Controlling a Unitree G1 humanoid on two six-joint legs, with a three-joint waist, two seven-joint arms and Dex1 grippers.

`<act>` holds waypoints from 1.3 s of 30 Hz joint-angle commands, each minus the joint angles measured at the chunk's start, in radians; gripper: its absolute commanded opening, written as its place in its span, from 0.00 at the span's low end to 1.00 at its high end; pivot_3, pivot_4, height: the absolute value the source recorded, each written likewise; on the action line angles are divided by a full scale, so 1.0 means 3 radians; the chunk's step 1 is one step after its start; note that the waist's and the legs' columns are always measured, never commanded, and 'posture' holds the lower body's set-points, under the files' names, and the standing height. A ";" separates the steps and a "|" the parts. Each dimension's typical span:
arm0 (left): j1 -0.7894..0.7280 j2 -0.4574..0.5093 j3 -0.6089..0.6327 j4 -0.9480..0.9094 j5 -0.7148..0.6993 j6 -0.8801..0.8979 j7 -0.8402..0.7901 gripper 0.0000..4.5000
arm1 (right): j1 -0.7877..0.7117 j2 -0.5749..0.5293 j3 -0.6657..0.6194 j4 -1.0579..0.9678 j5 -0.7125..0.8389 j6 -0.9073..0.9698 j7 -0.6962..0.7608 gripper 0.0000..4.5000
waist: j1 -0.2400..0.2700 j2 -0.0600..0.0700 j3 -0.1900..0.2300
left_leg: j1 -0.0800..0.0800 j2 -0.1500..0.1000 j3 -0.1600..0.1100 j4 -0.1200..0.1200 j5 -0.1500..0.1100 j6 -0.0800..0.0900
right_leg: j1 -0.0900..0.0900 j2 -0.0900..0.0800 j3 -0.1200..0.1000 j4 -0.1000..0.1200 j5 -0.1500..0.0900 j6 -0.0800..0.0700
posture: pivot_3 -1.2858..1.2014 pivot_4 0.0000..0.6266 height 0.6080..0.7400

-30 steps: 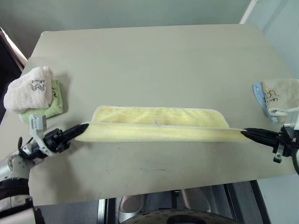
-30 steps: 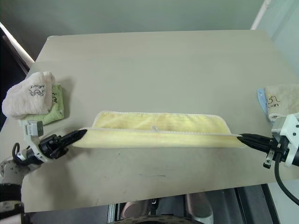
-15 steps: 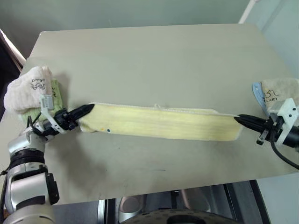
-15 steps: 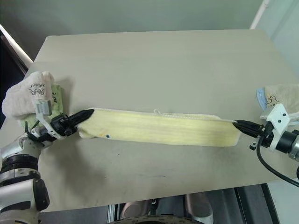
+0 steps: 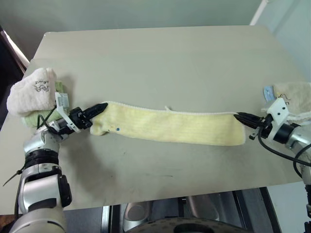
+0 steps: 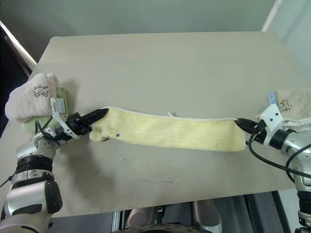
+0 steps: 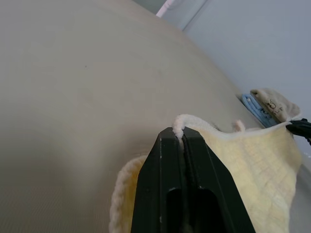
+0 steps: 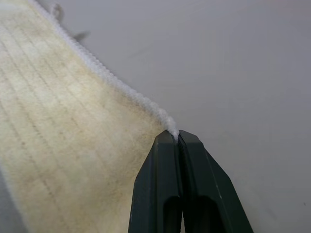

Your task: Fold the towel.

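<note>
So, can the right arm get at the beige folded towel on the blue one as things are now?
Probably not yet: the beige folded towel lies close beside the right pincer, but that pincer is shut on the pale yellow terry towel's corner.

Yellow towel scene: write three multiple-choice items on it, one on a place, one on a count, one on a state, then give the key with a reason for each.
1. Where does the pink folded towel lie?
A. at the table's left edge
B. at the table's middle
C. on the yellow towel

2. How many towels lie folded in side stacks?
A. two
B. four
C. six

3. How is the yellow towel held?
A. one gripper alone
B. both grippers pinch its far corners
C. it lies free

Key: 1 A, it sits on the green towel beside the left gripper. 2 B, pink on green, and beige towel on blue towel. 3 B, the left gripper and right gripper are each shut on a stitched corner.
</note>
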 commanded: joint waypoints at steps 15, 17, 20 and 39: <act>0.0034 0.0003 0.0222 -0.0560 -0.0184 0.0295 0.0455 0.95 | -0.0300 0.0027 -0.0135 0.0112 0.0206 0.0138 0.0021 0.92 | 0.0000 0.0000 0.0000 | 0.0000 0.0000 0.0002 0.0000 0.0003 -0.0004 | 0.0000 0.0000 0.0000 0.0000 0.0000 -0.0001 | 0.52 0.24 1.00; 0.0014 -0.0044 0.0296 -0.0605 -0.0234 0.0185 0.0514 1.00 | -0.0333 0.0051 -0.0255 0.0066 0.0335 0.0277 -0.0053 0.99 | 0.0000 0.0000 0.0000 | 0.0000 0.0000 0.0002 0.0000 0.0003 -0.0004 | 0.0000 0.0000 0.0000 -0.0001 0.0000 -0.0001 | 0.52 0.24 1.00; -0.0005 -0.0178 0.0374 -0.0718 -0.0256 -0.0100 0.0608 1.00 | -0.0319 0.0061 -0.0481 -0.0092 0.0663 0.0736 -0.0203 0.99 | 0.0007 0.0000 0.0000 | 0.0000 -0.0001 0.0003 0.0000 0.0003 -0.0005 | 0.0000 -0.0001 0.0001 -0.0001 0.0000 -0.0001 | 0.52 0.24 1.00; 0.0555 -0.0236 -0.0427 -0.2308 -0.0539 0.0628 0.0137 1.00 | 0.0692 0.0470 -0.1441 -0.0892 0.4303 0.2714 -0.2066 0.99 | 0.0008 -0.0001 0.0001 | 0.0005 0.0000 0.0005 -0.0004 -0.0004 0.0000 | 0.0007 0.0003 0.0004 0.0000 -0.0040 0.0039 | 0.52 0.24 1.00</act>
